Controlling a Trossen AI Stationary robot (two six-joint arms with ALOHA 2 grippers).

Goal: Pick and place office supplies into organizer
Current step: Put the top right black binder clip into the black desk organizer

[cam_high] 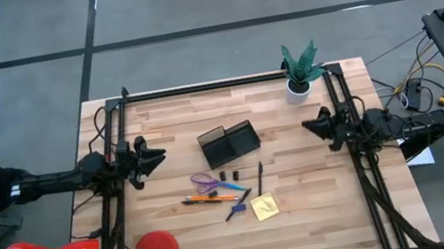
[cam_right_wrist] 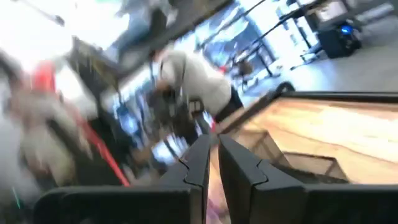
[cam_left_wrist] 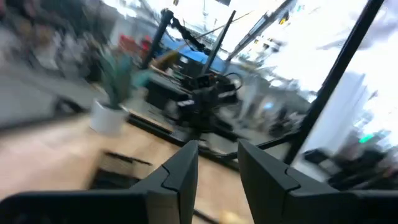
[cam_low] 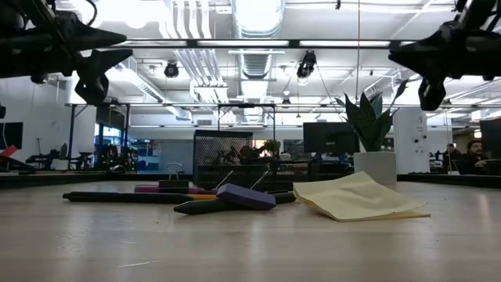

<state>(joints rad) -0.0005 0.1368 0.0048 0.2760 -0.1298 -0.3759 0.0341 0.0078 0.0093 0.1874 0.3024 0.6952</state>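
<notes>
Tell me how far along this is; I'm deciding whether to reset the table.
Nothing looks done: the organizer shows nothing inside from above. The scissors, pencil, pens and sticky pad all lie on the table. Nothing is in hand: the left gripper hangs open and empty, the right gripper shut on nothing. Everything is left.

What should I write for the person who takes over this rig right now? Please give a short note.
Left gripper: open, empty, raised over the table's left side.
Right gripper: shut, empty, raised over the right side.
Organizer: mid-table, nothing visible inside from above.
Supplies lie just in front of it: scissors, pencil, pen, sticky notes, small dark pieces.
Done: nothing placed yet.
Left: pick up every item and put it into the organizer.
</notes>
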